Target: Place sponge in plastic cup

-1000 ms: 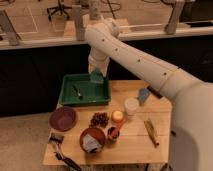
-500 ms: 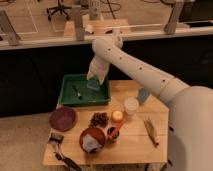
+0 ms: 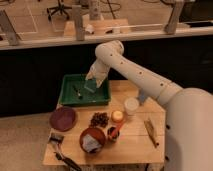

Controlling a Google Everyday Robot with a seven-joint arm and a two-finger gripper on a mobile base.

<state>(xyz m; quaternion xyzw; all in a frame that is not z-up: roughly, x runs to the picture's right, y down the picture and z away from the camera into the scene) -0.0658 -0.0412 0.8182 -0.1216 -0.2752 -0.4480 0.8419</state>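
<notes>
Compared with half a second ago, the arm (image 3: 132, 67) has been drawn back and lowered, so that the gripper now stands lower above the green tray (image 3: 67, 95) and has been carried a little toward the tray's middle. The sponge (image 3: 90, 86) is seen below the opening gripper, at the tray's right part. Nothing else on the wooden table (image 3: 135, 140) appears to have been shifted.

The sponge is shown as a small, flat, teal-green pad, below the opening fingers; finer detail cannot be made out. A small dark object (image 3: 77, 92) is left lying in the tray, just to the left of the sponge.

The white plastic cup (image 3: 131, 106) stands upright on the table, outside the tray and near its right front corner, well apart from the sponge. Beside it an orange-topped container (image 3: 117, 116) is seen, with a cluster of dark grapes (image 3: 99, 119) to its left. A purple plate (image 3: 63, 118) lies at the table's left edge, and a brown bowl (image 3: 93, 139) sits nearer the front.
</notes>
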